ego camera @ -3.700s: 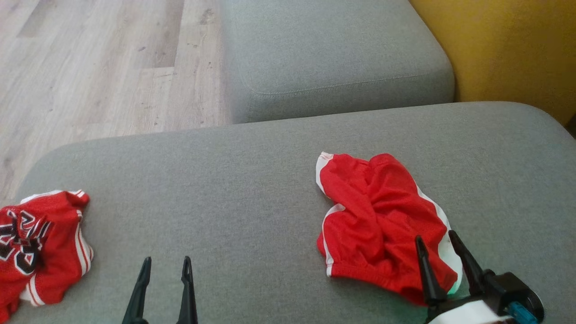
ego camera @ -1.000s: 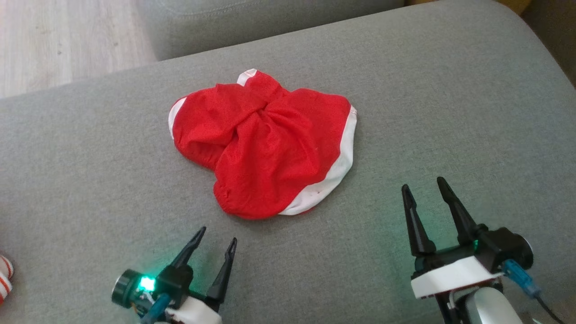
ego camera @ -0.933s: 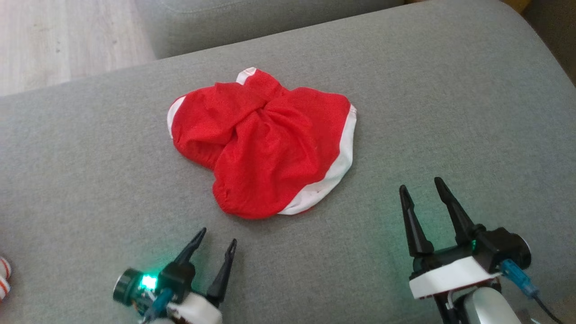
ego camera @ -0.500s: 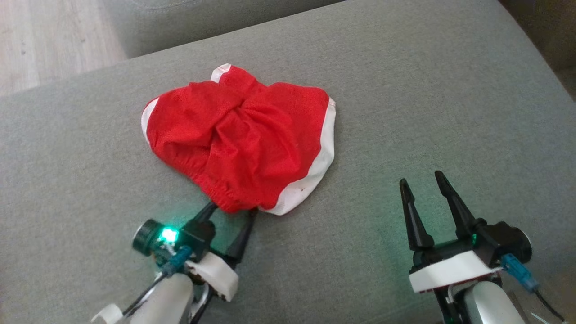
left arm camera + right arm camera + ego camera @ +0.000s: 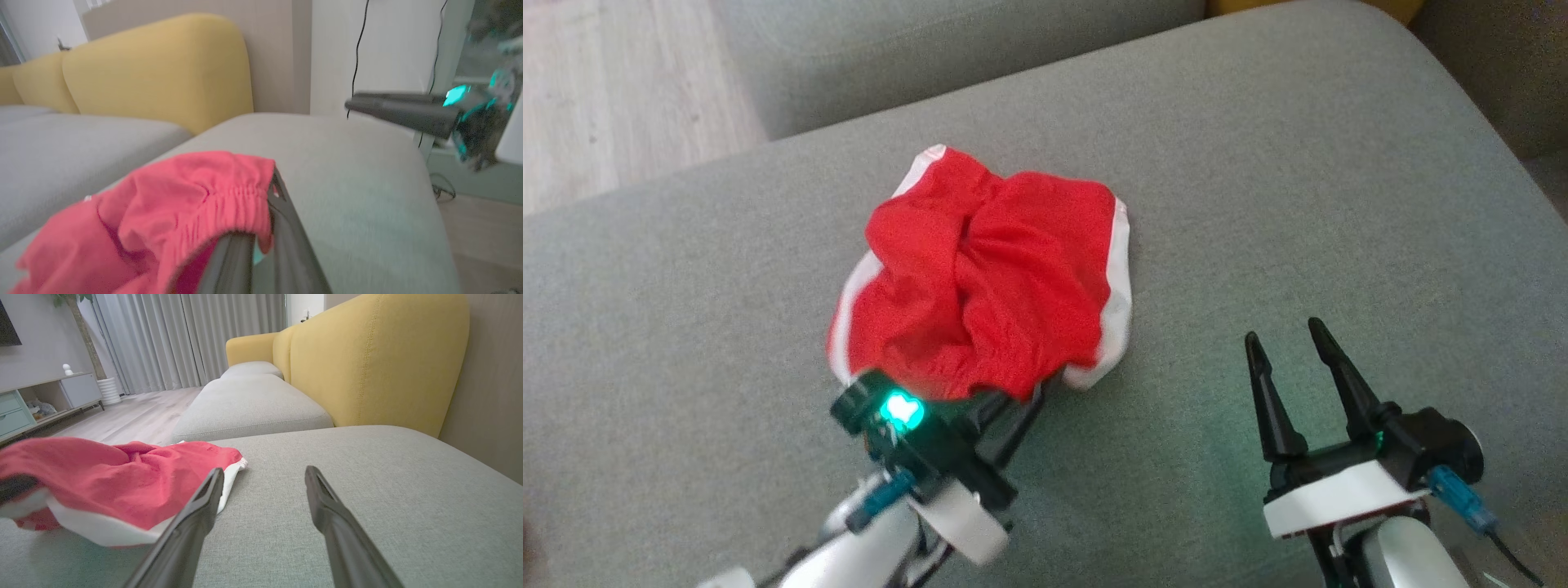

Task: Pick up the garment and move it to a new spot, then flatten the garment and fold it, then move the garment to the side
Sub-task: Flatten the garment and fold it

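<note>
Left hand (image 5: 1011, 408) closed on the elastic hem of the red garment (image 5: 988, 286), centre of head view. Gripped edge is raised, the rest bunched on the grey sofa cushion (image 5: 1258, 163). Right hand (image 5: 1282, 331) lower right, fingers spread, empty, near the garment.

A broad grey woven-fabric sofa cushion (image 5: 1298, 188) carries a crumpled red mesh garment with white side trim (image 5: 988, 286), bunched up near its middle. A second grey cushion (image 5: 947, 57) sits just beyond its far edge.
</note>
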Motion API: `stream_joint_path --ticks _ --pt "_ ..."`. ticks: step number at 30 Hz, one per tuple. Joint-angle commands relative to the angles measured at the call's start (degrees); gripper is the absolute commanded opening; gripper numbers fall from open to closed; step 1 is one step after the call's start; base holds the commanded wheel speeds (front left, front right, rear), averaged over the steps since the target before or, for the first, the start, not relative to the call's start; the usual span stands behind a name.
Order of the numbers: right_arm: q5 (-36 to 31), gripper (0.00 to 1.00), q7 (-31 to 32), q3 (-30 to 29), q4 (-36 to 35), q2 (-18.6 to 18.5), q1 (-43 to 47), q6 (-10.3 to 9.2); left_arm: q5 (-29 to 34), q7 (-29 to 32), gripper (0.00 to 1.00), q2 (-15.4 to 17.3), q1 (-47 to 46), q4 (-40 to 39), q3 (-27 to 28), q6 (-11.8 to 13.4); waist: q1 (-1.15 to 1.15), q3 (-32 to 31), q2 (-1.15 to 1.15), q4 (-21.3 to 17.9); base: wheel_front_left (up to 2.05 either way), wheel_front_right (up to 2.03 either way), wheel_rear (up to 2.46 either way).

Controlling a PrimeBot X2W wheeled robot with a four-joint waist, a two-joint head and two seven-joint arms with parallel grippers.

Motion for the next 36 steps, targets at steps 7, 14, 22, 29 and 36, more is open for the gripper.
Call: stream_joint_path --ticks 7,14,22,29,36 --pt "0.79 1.00 -0.21 2.03 -1.26 -0.21 0.97 -0.04 -13.52 -0.14 0.00 5.04 -9.39 -9.04 3.71 0.11 0.00 -3.79 0.00 -0.17 0.00 0.00 0.00" --pt "1.08 1.00 -0.21 3.13 -1.32 -0.20 1.88 -0.04 -35.18 14.36 0.00 6.56 -9.85 -0.58 7.87 0.10 0.00 -4.30 0.00 -0.96 0.00 0.00 0.00" --pt "0.46 1.00 -0.21 3.35 -1.57 -0.20 0.57 -0.04 -39.08 7.19 0.32 0.04 -6.74 14.00 5.89 0.10 0.00 -0.33 0.00 0.24 0.00 0.00 0.00" --pt "0.21 1.00 -0.21 2.79 -1.53 -0.20 -0.19 -0.04 -41.28 0.07 1.00 -2.19 -6.51 11.07 0.06 0.10 0.00 0.79 0.00 3.14 0.00 0.00 0.00" --pt "0.37 1.00 -0.21 3.27 -1.54 -0.20 -0.34 -0.04 -39.18 -0.27 1.00 -2.18 -3.41 8.35 2.19 0.10 0.00 0.53 0.00 4.27 0.00 0.00 0.00"
